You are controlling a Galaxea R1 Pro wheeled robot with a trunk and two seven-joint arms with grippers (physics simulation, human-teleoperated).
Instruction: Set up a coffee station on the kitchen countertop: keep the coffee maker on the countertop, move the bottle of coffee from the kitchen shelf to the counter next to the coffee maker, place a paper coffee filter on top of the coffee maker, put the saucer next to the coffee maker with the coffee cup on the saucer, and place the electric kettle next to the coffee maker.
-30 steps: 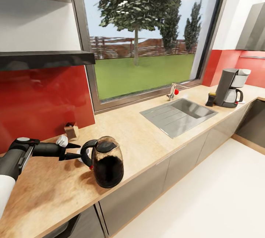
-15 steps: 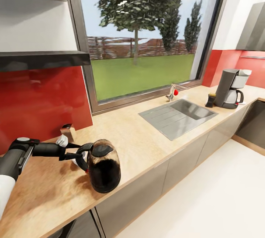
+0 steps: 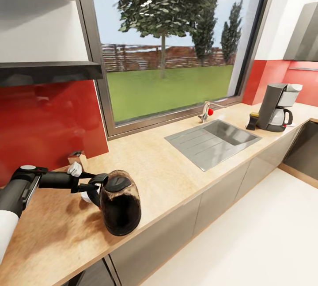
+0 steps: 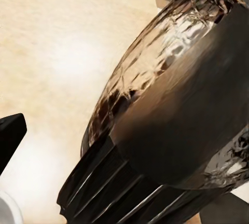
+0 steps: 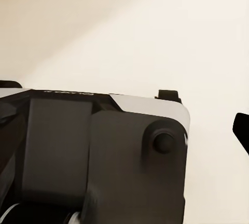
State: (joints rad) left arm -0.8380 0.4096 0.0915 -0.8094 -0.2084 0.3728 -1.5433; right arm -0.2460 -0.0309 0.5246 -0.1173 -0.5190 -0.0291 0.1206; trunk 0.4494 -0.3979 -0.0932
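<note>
The left gripper [image 3: 92, 181] has its jaws closed on the handle of the electric kettle [image 3: 119, 202], which stands upright near the front edge of the table [image 3: 168, 171]. The coffee maker [image 3: 276, 107] stands well apart, beyond the sink [image 3: 212, 138]. Right jaws state: cannot tell.

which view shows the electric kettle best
The head view: the whole electric kettle stands upright on the countertop, its black handle between the left gripper fingers. The left wrist view shows only a close-up of its brownish glass body and ribbed base. The right wrist view looks at the robot's own body and pale floor.
</note>
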